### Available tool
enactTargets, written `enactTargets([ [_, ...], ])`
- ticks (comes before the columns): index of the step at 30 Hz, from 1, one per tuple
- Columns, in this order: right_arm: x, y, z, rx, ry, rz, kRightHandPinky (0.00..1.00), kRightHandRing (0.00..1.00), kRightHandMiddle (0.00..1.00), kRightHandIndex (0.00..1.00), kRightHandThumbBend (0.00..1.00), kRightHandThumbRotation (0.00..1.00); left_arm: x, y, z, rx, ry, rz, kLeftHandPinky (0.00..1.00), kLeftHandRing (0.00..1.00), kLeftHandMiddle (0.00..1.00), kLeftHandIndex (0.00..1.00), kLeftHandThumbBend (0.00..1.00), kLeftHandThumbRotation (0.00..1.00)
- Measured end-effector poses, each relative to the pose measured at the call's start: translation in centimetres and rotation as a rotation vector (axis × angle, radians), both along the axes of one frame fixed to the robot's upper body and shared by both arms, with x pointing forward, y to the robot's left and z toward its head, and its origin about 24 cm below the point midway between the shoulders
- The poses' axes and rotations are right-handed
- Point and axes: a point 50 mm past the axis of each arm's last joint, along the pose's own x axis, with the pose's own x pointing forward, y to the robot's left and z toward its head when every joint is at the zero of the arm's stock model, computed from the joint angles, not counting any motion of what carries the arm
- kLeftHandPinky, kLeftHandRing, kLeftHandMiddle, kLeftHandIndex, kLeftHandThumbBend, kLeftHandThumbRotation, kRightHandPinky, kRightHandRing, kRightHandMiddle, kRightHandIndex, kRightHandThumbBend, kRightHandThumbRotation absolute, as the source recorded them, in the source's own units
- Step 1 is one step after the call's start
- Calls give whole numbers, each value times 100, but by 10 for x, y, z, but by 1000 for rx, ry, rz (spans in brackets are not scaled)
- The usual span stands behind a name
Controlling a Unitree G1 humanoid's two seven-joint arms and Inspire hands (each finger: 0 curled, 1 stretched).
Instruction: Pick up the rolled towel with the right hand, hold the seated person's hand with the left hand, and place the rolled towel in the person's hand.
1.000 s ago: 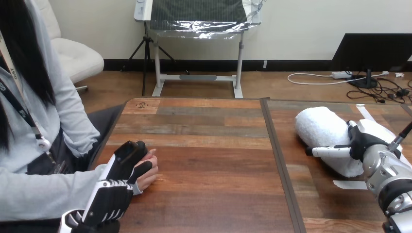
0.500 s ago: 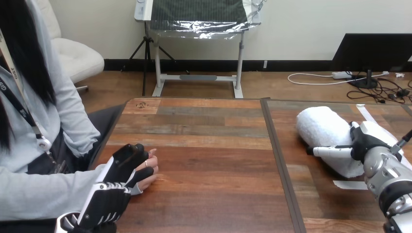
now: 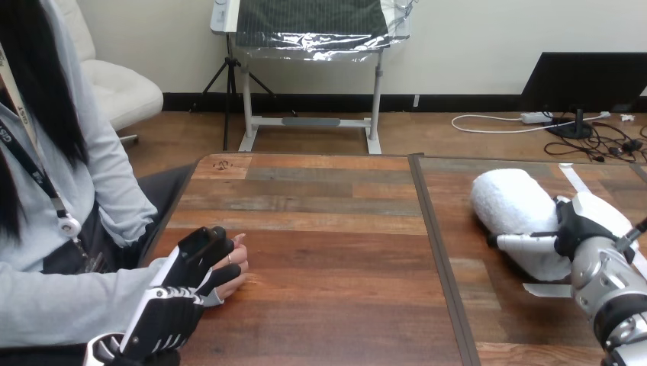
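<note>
A white rolled towel [image 3: 510,204] lies on the right half of the wooden table [image 3: 336,229]. My right hand [image 3: 581,227] is on the towel's near right end, with its thumb [image 3: 526,242] stretched across the towel's front and its fingers wrapped over the roll. At the table's left edge the person's hand [image 3: 235,263] rests on the wood. My left hand [image 3: 191,263] lies over it, fingers curled across its back and thumb along its near side.
Strips of white tape lie on the right half: one [image 3: 549,290] near my right hand, another [image 3: 569,178] behind the towel. A dark seam [image 3: 439,252] splits the tabletop. The person sits at the left side.
The towel and my right hand have slid a little to the right and nearer to me. My left hand has settled lower on the person's hand.
</note>
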Motion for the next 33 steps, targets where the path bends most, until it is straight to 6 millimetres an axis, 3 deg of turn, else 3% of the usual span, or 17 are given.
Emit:
enactTargets([
  [12,-2,-3,1,-35,-62,-35,35,50,58,60,95,5,0,0,0,-3,-3,1,76,87,89,90,97,58],
  [25,0,-2,4,-34,-110,-47,36,49,56,52,93,0,0,1,2,-10,-20,0,79,89,90,90,99,56],
  [33,0,-2,4,-9,-128,-72,33,47,55,51,82,0,-1,2,2,-30,-29,9,81,89,90,89,94,57],
])
